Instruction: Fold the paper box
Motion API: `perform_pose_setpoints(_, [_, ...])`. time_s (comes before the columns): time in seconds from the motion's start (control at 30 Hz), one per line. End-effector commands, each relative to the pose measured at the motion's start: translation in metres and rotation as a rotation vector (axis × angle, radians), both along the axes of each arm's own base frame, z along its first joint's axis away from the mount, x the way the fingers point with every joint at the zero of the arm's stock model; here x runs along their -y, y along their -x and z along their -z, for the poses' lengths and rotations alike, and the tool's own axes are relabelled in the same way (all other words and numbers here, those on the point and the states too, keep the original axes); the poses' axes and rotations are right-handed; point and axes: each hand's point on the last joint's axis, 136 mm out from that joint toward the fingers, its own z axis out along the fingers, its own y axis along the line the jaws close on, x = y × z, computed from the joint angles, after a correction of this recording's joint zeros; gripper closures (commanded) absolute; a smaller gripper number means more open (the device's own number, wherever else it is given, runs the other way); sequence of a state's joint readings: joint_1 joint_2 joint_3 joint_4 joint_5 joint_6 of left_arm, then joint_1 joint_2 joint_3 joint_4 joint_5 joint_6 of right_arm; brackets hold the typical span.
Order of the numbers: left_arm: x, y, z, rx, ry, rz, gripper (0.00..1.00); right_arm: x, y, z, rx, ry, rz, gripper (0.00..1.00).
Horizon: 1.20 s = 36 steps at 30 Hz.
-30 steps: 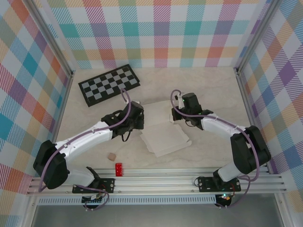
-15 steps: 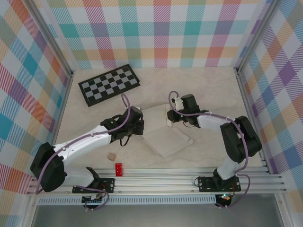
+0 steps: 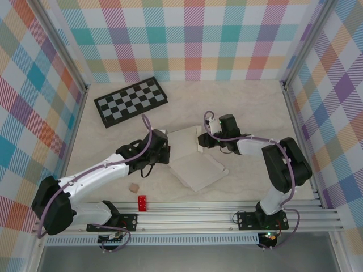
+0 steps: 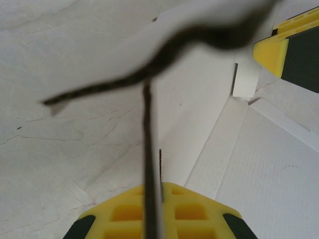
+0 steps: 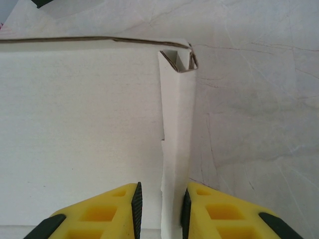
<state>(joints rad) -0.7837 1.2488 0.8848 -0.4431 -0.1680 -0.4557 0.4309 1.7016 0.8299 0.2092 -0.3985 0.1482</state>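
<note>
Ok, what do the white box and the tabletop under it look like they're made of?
The paper box: thin white cardboard, matte; its cut edge shows brown and the face has a faint ribbed grain, so possibly fine corrugated. The table: pale stone-look surface with thin dark veins; could be marble or printed laminate, I can't tell.

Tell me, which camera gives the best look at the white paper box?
The top external view: nearly the whole paper box shows there, outline and raised flaps together. The left wrist view catches a flat panel and a blurred raised edge. The right wrist view shows one folded side wall up close.
</note>
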Motion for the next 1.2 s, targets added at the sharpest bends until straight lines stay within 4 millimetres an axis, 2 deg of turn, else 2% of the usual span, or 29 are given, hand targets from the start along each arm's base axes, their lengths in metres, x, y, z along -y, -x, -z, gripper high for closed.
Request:
perform_pose_setpoints(0.0, [0.018, -0.005, -0.019, 0.066, 0.091, 0.044, 1.00, -0.022, 0.028, 0.005, -0.062, -0.059, -0.137, 0.72])
perform_pose_setpoints(0.17, [0.019, -0.004, -0.022, 0.075, 0.101, 0.051, 1.00, -0.021, 0.029, 0.014, -0.085, -0.053, -0.137, 0.73])
perform_pose_setpoints(0.33, [0.020, -0.004, -0.018, 0.062, 0.099, 0.050, 1.00, -0.013, 0.021, 0.012, -0.055, -0.017, -0.072, 0.89])
perform_pose_setpoints(0.5, [0.021, -0.005, -0.013, 0.047, 0.098, 0.039, 1.00, 0.009, 0.009, 0.019, -0.037, 0.168, 0.082, 1.00])
perform_pose_setpoints(0.8, [0.026, -0.008, -0.011, 0.033, 0.099, 0.044, 1.00, 0.051, 0.009, 0.037, -0.109, 0.320, 0.333, 0.99])
perform_pose_setpoints(0.93, [0.029, -0.008, -0.010, 0.025, 0.100, 0.050, 1.00, 0.051, 0.013, 0.045, -0.138, 0.315, 0.344, 0.97])
perform_pose_setpoints(1.03, [0.029, -0.006, -0.006, 0.014, 0.095, 0.054, 1.00, 0.050, 0.014, 0.050, -0.149, 0.312, 0.341, 0.92])
perform_pose_setpoints(1.17, [0.026, -0.005, 0.000, 0.013, 0.064, 0.070, 1.00, 0.044, 0.014, 0.041, -0.110, 0.288, 0.292, 0.79])
